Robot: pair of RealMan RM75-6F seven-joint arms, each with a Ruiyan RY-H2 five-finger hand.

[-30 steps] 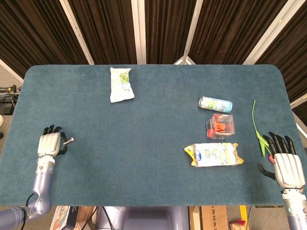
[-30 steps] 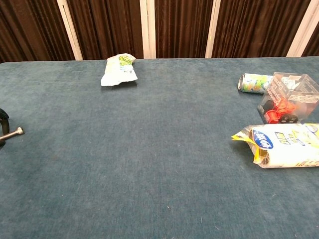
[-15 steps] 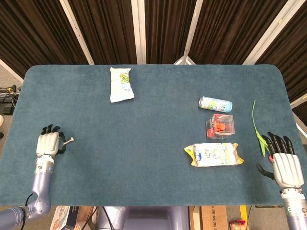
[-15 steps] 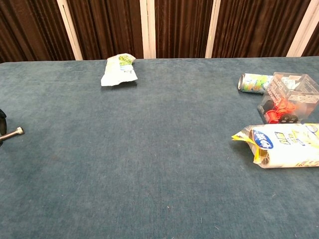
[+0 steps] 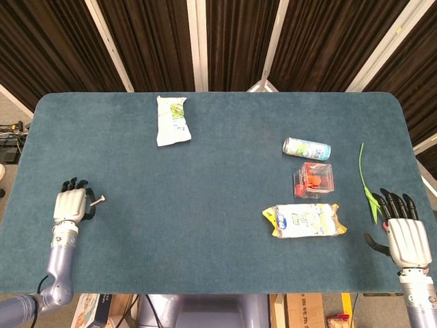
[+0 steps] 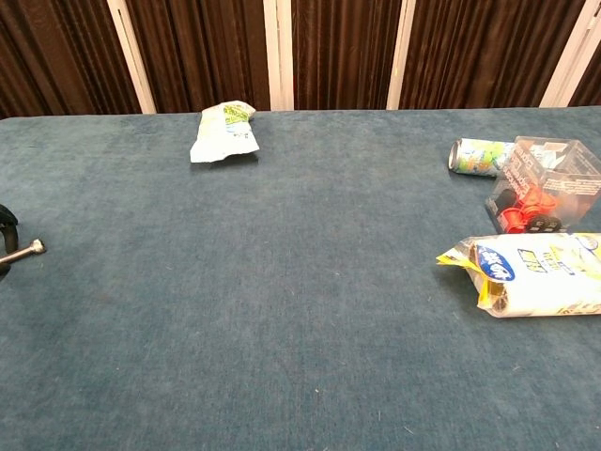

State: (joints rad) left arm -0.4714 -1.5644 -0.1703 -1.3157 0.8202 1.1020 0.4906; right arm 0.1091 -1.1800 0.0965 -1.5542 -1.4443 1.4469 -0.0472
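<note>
Two hands are at the near table corners. Left hand [image 5: 70, 204] rests on the blue table [image 5: 218, 157] near the left edge, fingers curled in; a small metal pin [image 5: 99, 200] sticks out from it toward the table centre, long axis roughly left-right. Whether the pin is a held thing or part of the hand, I cannot tell. In the chest view the pin's outer end and a bit of the dark hand show at the left border. Right hand [image 5: 406, 232] hovers above the table near the right edge, fingers spread and straight, holding nothing. Just ahead of its fingertips lies a green stem [image 5: 367, 186], long axis running front to back, its leafy end nearest the hand. A clear box [image 5: 314, 180] holds orange and black pieces; lid state not readable. A can [image 5: 306, 147] lies on its side just behind the box, axis left-right. A white and yellow packet [image 5: 304, 220] lies in front of the box, long axis left-right. A white and green bag [image 5: 172, 121] lies far back, left of centre, well apart from the rest. Wide bare cloth between left hand and packet.
</note>
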